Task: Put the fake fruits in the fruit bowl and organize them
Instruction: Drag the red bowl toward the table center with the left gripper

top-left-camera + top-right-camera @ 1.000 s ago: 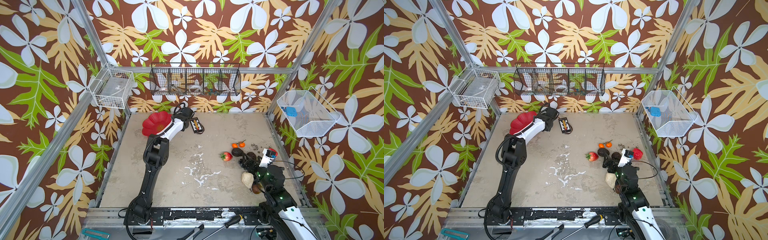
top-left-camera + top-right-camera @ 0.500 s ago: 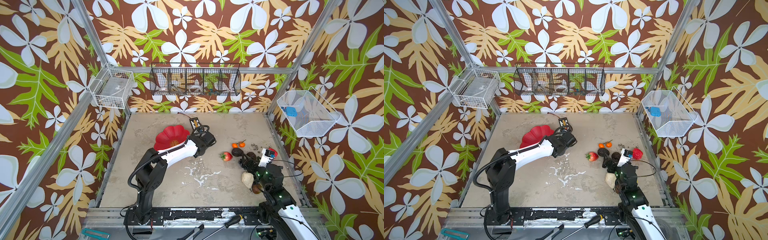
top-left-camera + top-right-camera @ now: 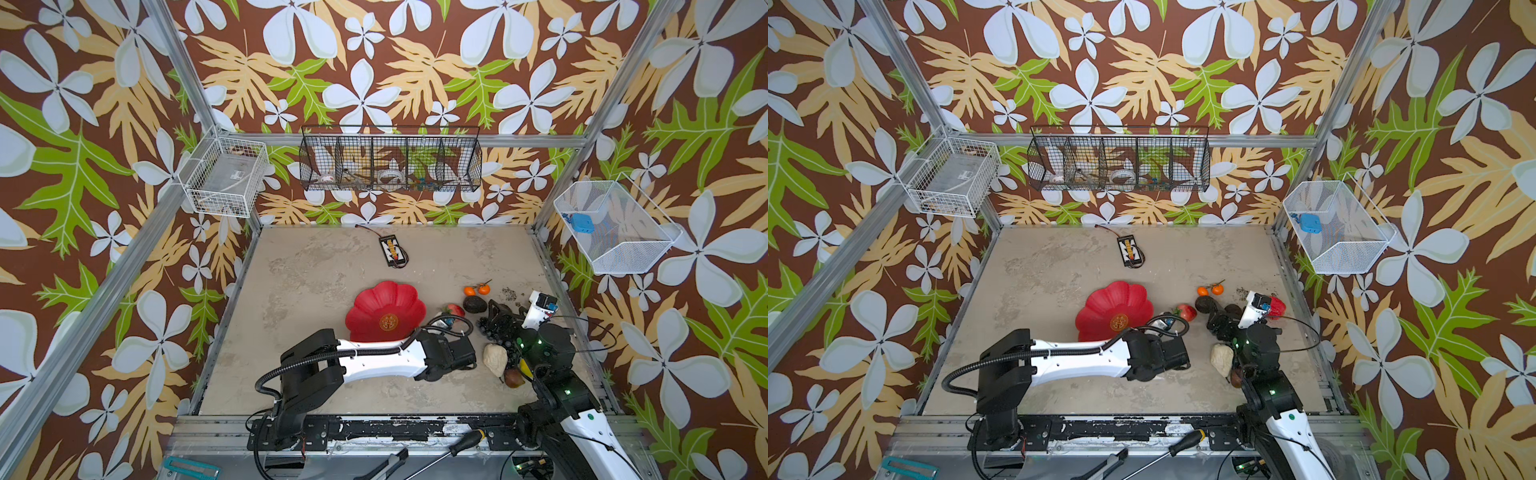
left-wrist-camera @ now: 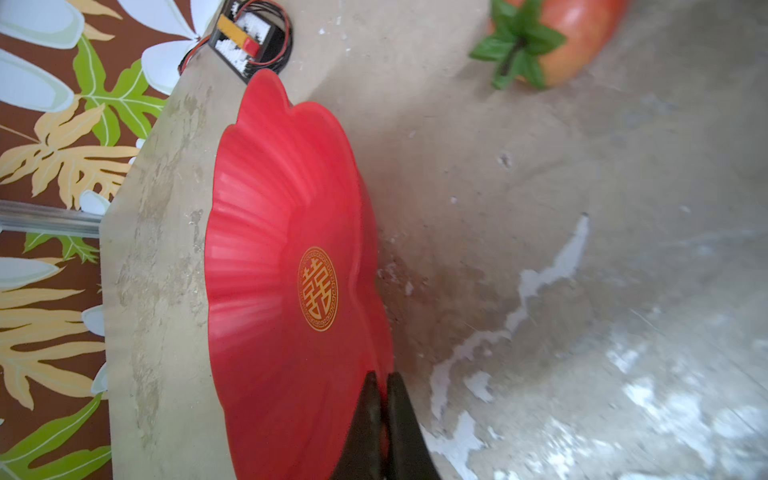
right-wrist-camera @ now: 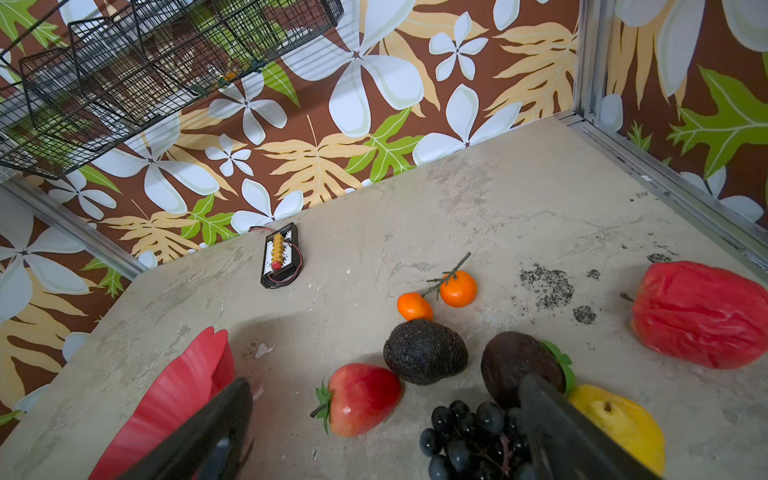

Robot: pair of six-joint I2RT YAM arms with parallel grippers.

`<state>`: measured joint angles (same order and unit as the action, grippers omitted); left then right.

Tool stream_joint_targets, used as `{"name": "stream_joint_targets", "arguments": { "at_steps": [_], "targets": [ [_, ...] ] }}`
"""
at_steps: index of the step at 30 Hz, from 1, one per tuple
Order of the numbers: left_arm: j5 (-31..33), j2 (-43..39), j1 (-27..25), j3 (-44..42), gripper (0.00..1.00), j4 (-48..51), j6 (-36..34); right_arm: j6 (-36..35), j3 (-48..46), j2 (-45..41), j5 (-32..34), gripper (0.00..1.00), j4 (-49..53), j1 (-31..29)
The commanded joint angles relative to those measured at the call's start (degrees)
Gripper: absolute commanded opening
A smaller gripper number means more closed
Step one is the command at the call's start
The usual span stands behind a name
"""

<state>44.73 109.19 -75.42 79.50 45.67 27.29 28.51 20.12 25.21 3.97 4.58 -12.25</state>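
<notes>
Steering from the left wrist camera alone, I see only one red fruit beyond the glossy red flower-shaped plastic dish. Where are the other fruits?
Observer: Clustered right of the red flower-shaped dish: two small oranges, a dark avocado, a dark grape bunch, a beige pear-shaped piece.
Operator: Where is the right gripper?
Observer: The right gripper hangs open above the grape bunch, gripping nothing.
Operator: Anything farther right?
Observer: A wrinkled red pepper lies farthest right, past that gripper.

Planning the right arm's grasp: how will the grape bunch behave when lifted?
The grapes look like many small beads on thin stems, so probably floppy and dangling. Glossy round berries may slip; gripping the stem seems safer. Unlikely to roll.
</notes>
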Motion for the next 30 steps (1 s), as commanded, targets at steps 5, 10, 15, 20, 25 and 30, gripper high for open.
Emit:
{"name": "stream_joint_targets", "arguments": {
  "at_steps": [5,10,15,20,25,30],
  "targets": [
    [1.63,1.93,-4.48,-2.33,0.00,2.84,1.34,-1.52,0.88,0.19,1.89,0.99,1.57,-0.04],
    [2.02,3.81,-6.94,-1.72,0.01,2.54,1.89,-1.75,1.49,1.11,1.57,1.00,1.79,-0.05],
    [2.03,5.15,-7.79,-0.42,0.15,2.67,1.89,-1.72,1.76,1.24,1.24,1.00,2.01,-0.02],
    [1.86,4.22,-8.22,-0.40,0.27,2.44,2.02,-1.81,2.79,2.03,0.48,1.00,2.34,-0.05],
    [-1.07,1.77,-8.75,-1.11,0.51,0.73,0.92,-1.93,3.30,2.50,0.04,1.00,2.62,-0.05],
    [-5.77,-7.28,-8.86,-4.63,0.62,-3.81,-0.16,-1.96,4.24,2.86,-1.11,1.00,3.05,-0.01]
  ]
}}
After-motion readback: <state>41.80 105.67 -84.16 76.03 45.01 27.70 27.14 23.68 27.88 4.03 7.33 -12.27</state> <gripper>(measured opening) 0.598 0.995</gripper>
